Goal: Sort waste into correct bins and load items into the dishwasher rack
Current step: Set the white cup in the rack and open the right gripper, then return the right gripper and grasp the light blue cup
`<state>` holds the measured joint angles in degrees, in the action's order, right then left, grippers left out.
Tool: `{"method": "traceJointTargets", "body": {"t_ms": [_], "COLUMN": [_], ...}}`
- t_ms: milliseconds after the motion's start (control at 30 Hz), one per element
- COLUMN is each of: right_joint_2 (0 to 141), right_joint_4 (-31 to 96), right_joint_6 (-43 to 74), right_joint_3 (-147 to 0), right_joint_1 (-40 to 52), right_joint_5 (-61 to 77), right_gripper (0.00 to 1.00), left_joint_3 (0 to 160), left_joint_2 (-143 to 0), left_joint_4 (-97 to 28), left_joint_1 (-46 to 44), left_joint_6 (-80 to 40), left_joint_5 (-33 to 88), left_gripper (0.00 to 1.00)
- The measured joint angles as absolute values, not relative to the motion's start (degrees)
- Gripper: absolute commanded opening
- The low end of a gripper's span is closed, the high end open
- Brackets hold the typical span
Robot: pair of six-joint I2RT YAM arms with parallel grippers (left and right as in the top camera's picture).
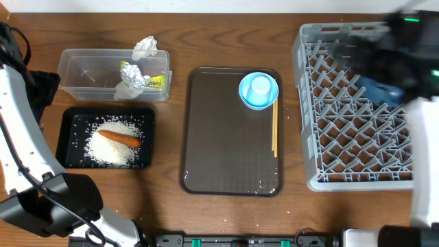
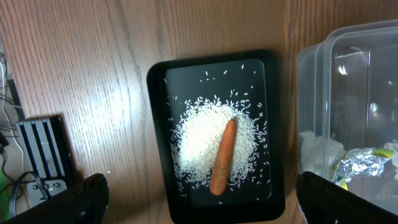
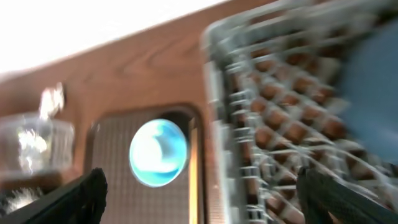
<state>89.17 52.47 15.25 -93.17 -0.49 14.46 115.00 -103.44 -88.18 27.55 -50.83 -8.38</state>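
While the left tool (image 2: 202, 200) hangs above the bins with its two fingers set wide apart and nothing between them, the right tool (image 3: 202, 199) is over the dishwasher rack (image 1: 357, 130). Its view is blurred, yet its fingers also show apart and bare.

Two bins sit on the wooden worktop (image 1: 226, 41) at the left, one just beside the other. The black tray (image 1: 72, 120) holds one heap of loose white rice (image 1: 113, 149) with a few stray grains around it, and one carrot (image 1: 120, 138) lies across the heap. The clear tub (image 1: 82, 72) holds one foil wrapper (image 1: 134, 72) and two crumpled tissues (image 1: 144, 46), one poking up over the far rim and one near the front wall.

Between bins and rack lies one brown serving tray (image 1: 219, 137). On its far right corner stands one small light blue bowl (image 1: 245, 96) with one white cup (image 1: 260, 87) inside it. The chopsticks (image 1: 274, 130) lie along the tray's right edge, so close together that I cannot count them.

One blue plate (image 1: 381, 90) is among the rack's pegs, partly hidden by the blurred right arm.
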Motion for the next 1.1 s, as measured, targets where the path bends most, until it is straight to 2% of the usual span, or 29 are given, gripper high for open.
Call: {"method": "traceJointTargets", "body": {"t_ms": [200, 333, 600, 667, 767, 933, 1100], "right_joint_2": [101.21, 109.19, 116.9, 117.38, 117.8, 118.3, 119.07], "right_joint_4": [48.47, 46.41, 43.18, 42.68, 41.91, 40.21, 40.1], "right_joint_6": [14.9, 16.08, 18.83, 19.42, 20.43, 20.82, 20.93], "right_joint_3": [-93.17, -93.17, -93.03, -93.03, -93.03, -93.03, -93.03], "right_joint_1": [17.02, 22.92, 24.51, 24.51, 24.51, 24.73, 26.0], "right_joint_5": [1.48, -6.11, -6.81, -6.46, -6.09, -5.32, -4.51], "right_gripper": [0.99, 0.99, 0.96, 0.92, 0.8, 0.8, 0.7], "left_joint_3": [115.0, 115.0, 115.0, 115.0, 115.0, 115.0, 115.0], "left_joint_2": [-103.44, -103.44, -103.44, -103.44, -103.44, -103.44, -103.44], "left_joint_4": [-88.16, -88.16, -88.16, -88.18, -88.18, -88.16, -88.18], "left_joint_1": [27.55, 27.55, 27.55, 27.55, 27.55, 27.55, 27.55], "left_joint_6": [-50.83, -50.83, -50.83, -50.83, -50.83, -50.83, -50.83], "left_joint_5": [-8.38, -8.4, -8.38, -8.38, -8.38, -8.38, -8.38], "left_gripper": [0.98, 0.98, 0.98, 0.98, 0.98, 0.98, 0.98]}}
